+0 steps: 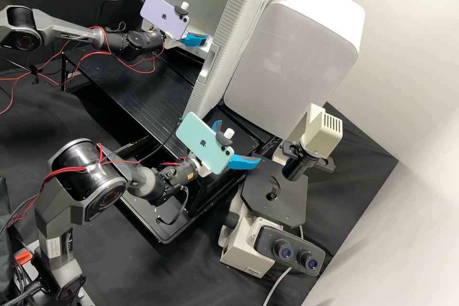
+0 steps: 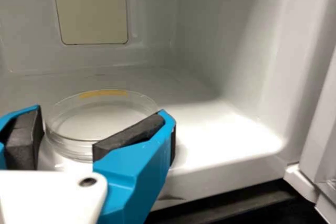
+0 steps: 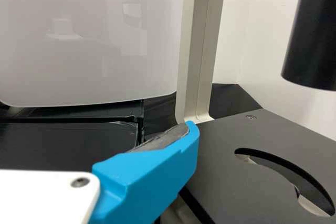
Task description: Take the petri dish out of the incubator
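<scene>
**High view:** The incubator point(image 1: 239, 19) is white plastic with a ribbed side. Its door point(image 1: 291, 57) is swung open to the right, beside a smooth, round-cornered box with a frosted face. The left gripper point(image 1: 195, 38) sits at the chamber mouth, far left, with a lilac phone point(image 1: 165, 15) clamped on its wrist. The right gripper point(image 1: 241, 158) carries a mint phone point(image 1: 203, 142). It hangs nearer, just over the matte black stage of a cream microscope point(image 1: 248, 244). Both arms cross a ribbed black bench point(image 1: 143, 91). From this angle the right gripper's two blue fingers stand apart.

**Left wrist view:** This view looks inside the chamber, which has glossy white moulded walls, rounded corners and a pale beige panel point(image 2: 92, 6) on the far wall. The dish point(image 2: 92, 106) lies flat on the chamber floor near the front lip. It is clear, round and shallow, with a thin yellow strip on its far rim. The left gripper point(image 2: 97, 124) is spread wide, with one blue finger point(image 2: 139, 166) and its dark rubbery pad on each side of the dish. Whether the pads touch the rim cannot be told.

**Right wrist view:** One blue finger point(image 3: 157, 174) with a grey pad lies beside the microscope's cream pillar point(image 3: 197, 51). The stage point(image 3: 247, 171) shows close here, finely grained, with a curved slot cut through it. A glossy black cylinder of the microscope hangs over the stage.
</scene>
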`<state>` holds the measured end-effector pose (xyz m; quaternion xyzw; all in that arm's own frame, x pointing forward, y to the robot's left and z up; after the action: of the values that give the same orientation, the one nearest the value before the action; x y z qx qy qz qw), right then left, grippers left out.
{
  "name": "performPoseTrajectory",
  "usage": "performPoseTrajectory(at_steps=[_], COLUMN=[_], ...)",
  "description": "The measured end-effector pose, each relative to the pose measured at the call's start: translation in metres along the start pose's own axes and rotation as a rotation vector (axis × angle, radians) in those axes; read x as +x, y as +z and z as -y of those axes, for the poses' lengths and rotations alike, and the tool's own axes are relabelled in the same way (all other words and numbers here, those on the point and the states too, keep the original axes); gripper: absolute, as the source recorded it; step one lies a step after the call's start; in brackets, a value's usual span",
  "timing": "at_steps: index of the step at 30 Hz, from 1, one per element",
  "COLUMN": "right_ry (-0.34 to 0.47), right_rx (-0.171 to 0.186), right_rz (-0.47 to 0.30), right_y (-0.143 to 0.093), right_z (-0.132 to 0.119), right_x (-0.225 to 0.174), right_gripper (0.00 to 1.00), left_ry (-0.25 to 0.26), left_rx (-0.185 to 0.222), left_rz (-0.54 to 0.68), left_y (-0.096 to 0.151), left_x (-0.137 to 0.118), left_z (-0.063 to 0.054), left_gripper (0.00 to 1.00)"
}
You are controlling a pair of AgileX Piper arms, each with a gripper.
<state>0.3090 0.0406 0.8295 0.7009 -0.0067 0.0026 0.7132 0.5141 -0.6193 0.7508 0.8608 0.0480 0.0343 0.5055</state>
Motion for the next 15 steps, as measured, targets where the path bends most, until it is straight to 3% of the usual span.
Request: performPoseTrajectory(at_steps=[8, 15], right_ry=[0.000, 0.000], right_rx=[0.000, 0.000], right_rz=[0.000, 0.000], right_y=[0.000, 0.000], right_z=[0.000, 0.000], right_x=[0.000, 0.000], right_gripper=[1.00, 1.00], left_ry=[0.010, 0.014], left_rx=[0.031, 0.039], left_rz=[-0.011, -0.011], left_y=[0.000, -0.001], left_x=[-0.001, -0.001], left_z=[0.011, 0.013], left_gripper=[0.00, 0.00])
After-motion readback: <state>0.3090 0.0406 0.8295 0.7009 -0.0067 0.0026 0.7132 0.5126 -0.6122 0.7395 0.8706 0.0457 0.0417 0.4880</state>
